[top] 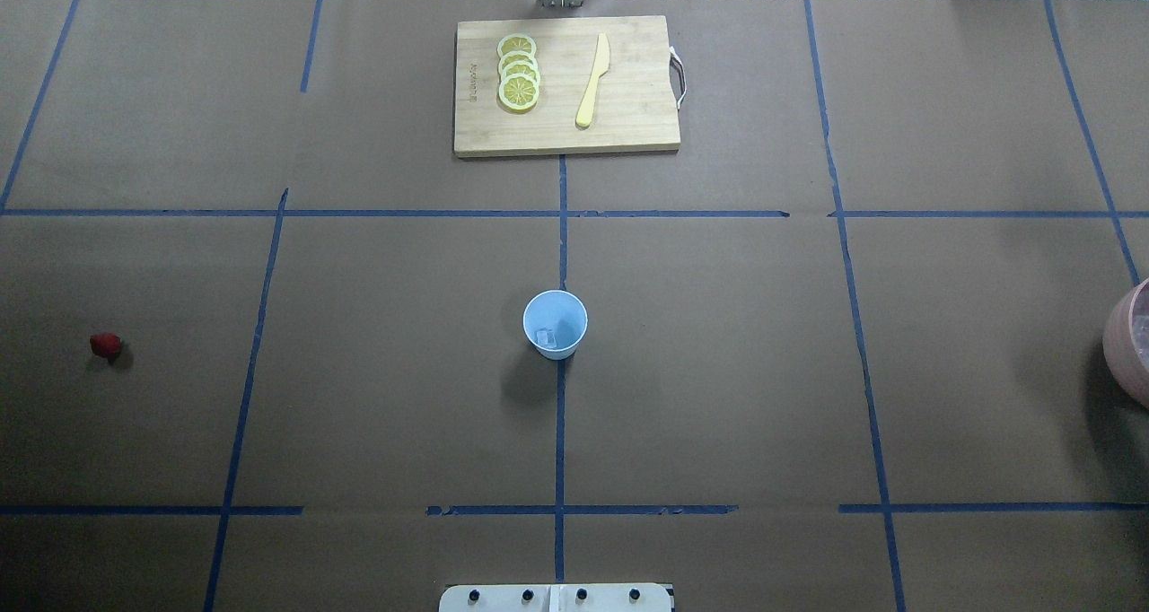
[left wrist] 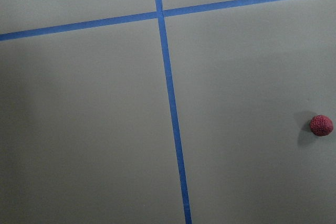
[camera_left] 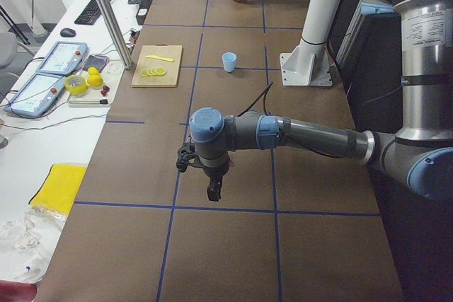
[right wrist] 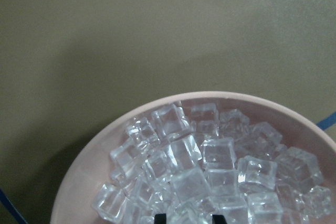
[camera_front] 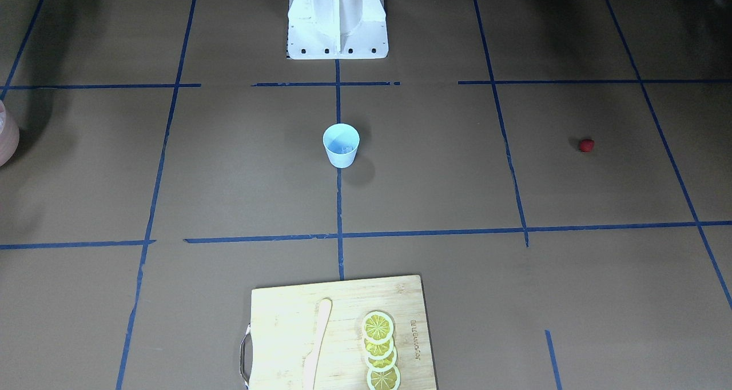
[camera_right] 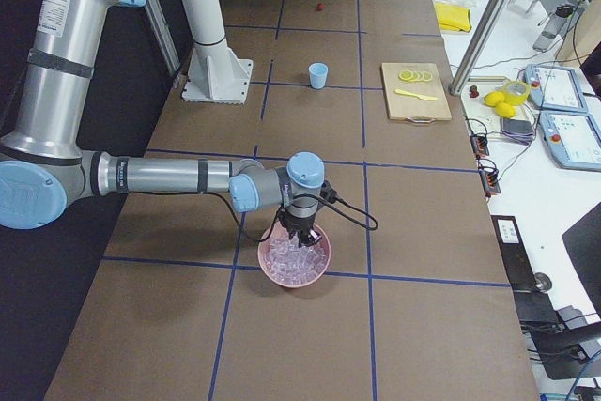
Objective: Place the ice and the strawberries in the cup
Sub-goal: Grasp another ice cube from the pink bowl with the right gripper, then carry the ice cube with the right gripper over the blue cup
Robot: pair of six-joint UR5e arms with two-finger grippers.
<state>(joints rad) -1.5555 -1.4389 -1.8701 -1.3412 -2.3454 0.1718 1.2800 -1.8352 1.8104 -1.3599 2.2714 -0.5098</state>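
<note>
- The cup [top: 555,325] stands upright at the middle of the desk [top: 718,388]. One ice cube [top: 545,336] lies in it.
- A pink bowl [right wrist: 100,166] sits at 3 o'clock from the cup, well apart, at the overhead view's edge. It is heaped with ice [right wrist: 184,166], too many cubes to count.
- One strawberry [top: 105,345] lies on bare desk at 9 o'clock from the cup, well apart.
- A cutting board [top: 628,118] at 12 o'clock carries four overlapping lemon slices [top: 518,72] and one pale knife [top: 592,81].
- The right tool [right wrist: 189,217] hangs in the bowl with its tips apart and ice between them. I cannot tell whether it is grasping or released.
- The left tool [camera_left: 214,192] hangs over the desk near the berry. I cannot tell its state.
</note>
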